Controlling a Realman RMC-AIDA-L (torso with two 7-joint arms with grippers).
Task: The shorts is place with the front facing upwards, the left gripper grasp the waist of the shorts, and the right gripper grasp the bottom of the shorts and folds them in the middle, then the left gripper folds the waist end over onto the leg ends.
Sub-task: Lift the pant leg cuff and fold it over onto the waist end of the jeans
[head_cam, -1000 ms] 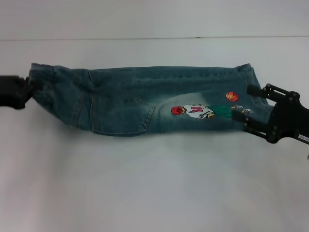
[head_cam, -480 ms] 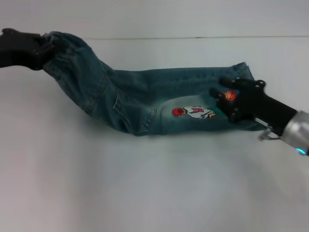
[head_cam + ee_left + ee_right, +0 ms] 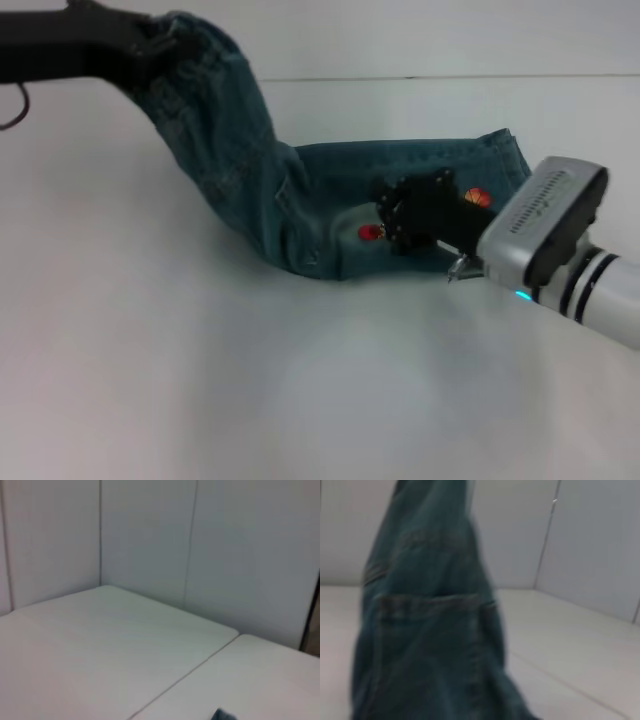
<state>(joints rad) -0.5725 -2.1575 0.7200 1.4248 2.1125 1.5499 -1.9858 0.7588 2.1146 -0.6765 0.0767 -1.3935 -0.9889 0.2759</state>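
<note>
The blue denim shorts (image 3: 300,190) are half lifted. My left gripper (image 3: 150,40) is high at the far left, shut on the waist (image 3: 185,30), and the cloth hangs from it down to the table. The leg ends (image 3: 508,150) lie flat at the right. My right gripper (image 3: 392,215) is nearly shut over the middle of the shorts, beside the red embroidery (image 3: 369,233) and the orange ball (image 3: 478,197). In the right wrist view the raised denim (image 3: 430,630) with a pocket fills much of the left of the frame. Only a scrap of denim (image 3: 222,715) appears in the left wrist view.
The white table (image 3: 200,380) spreads wide around the shorts, with a seam (image 3: 450,77) along the back. Pale wall panels (image 3: 150,540) stand behind the table. The right arm's silver wrist (image 3: 545,225) reaches in from the right.
My left gripper has lifted the waist up and toward the right, raising that end off the table. My right gripper has moved from the leg ends inward to the middle of the shorts.
</note>
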